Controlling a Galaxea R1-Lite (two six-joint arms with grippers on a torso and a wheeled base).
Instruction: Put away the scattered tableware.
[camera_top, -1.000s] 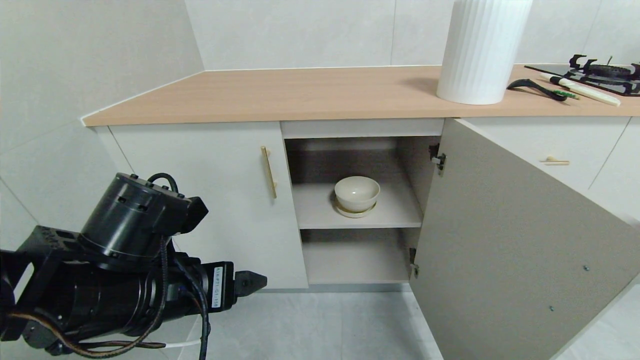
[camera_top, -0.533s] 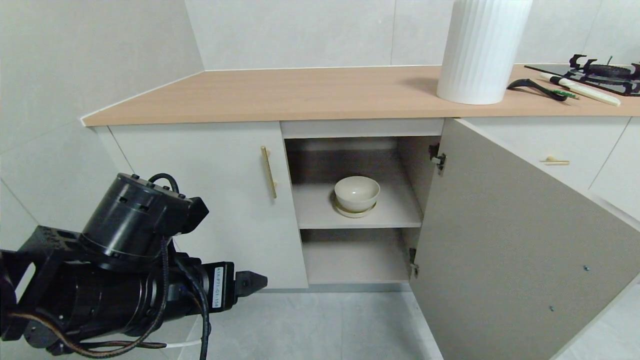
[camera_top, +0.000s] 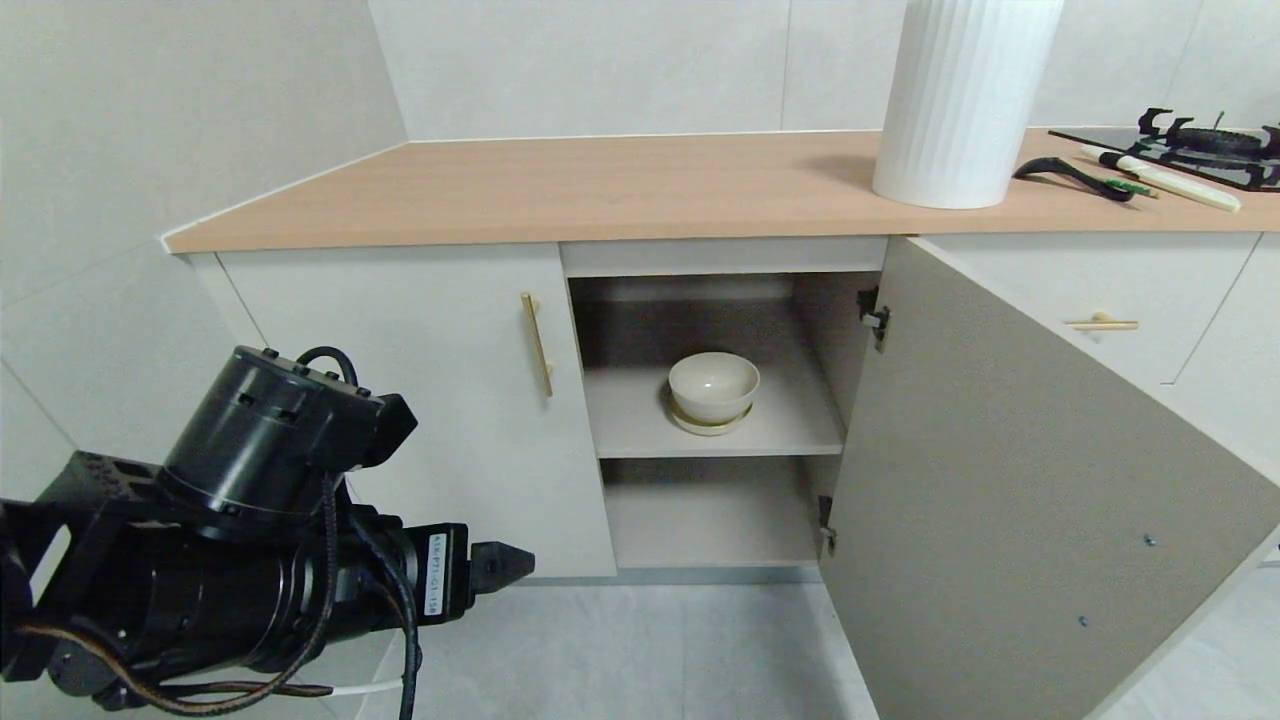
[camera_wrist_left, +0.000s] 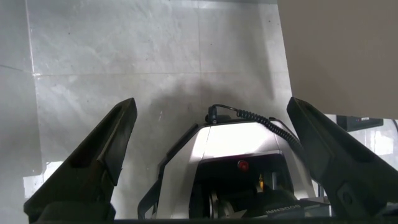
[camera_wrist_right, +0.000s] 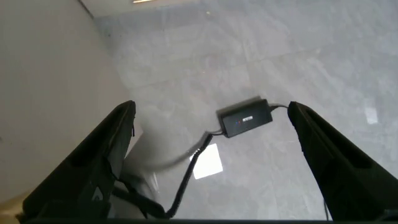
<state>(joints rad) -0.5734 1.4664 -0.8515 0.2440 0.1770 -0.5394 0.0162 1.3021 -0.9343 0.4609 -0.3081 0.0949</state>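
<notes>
The left fingers (camera_wrist_left: 93, 162) are spread wide with nothing between them. They point down at the grey floor (camera_wrist_left: 124, 62).

The right fingers (camera_wrist_right: 339, 168) are wide open too and hold nothing. On the floor under them lies a little black box (camera_wrist_right: 245, 117) with a cord.

From the head, the left arm (camera_top: 250, 520) sits low, in front of the shut door (camera_top: 400, 400) with the gold handle (camera_top: 537, 343). Next to that door the cupboard is open. The bowl (camera_top: 713, 385) sits on a small plate (camera_top: 712, 426) in the middle of the top shelf (camera_top: 790, 425). The open door (camera_top: 1000, 480) swings out to the right. Up on the desk (camera_top: 560, 190), near its right end, stands a tall white jar (camera_top: 960, 100). Past the jar lie a black spoon (camera_top: 1070, 178) and a knife (camera_top: 1165, 180), just beside the stove (camera_top: 1210, 150).

I think the bowl and plate are put away now. Two jobs look left: the spoon and knife are out, and the cupboard is not shut. To get the spoon, the robot would need to go nearer the desk's right end and pinch a thin handle lying flat. To shut the cupboard, an arm should push the outside of the open door, far from its hinge.
</notes>
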